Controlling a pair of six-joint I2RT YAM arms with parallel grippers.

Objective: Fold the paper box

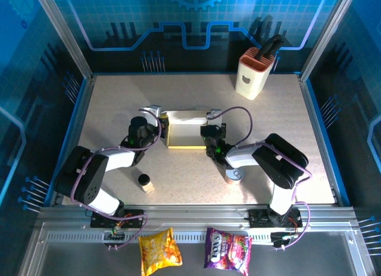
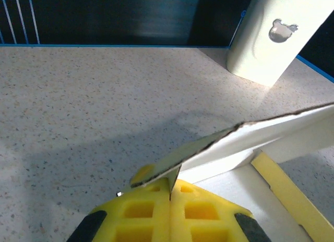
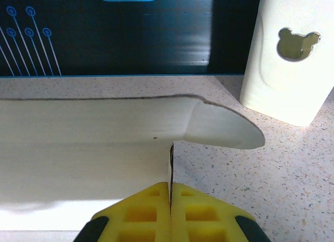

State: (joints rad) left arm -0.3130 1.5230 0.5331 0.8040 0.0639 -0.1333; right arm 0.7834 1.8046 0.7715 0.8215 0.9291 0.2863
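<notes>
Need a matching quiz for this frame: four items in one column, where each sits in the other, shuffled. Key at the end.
Items
1. box
2. knife block
3. jar
4. yellow bag

Places
A. far right of the table
B. off the table, on the near ledge
C. mid-table, a flap pinched by the left gripper and another by the right gripper
D. on the table beside the left arm

Pairs: 1-C; 2-A; 3-D; 4-B

Overhead camera looking down, close wrist cameras sharing knife block (image 3: pixel 292 70)
</notes>
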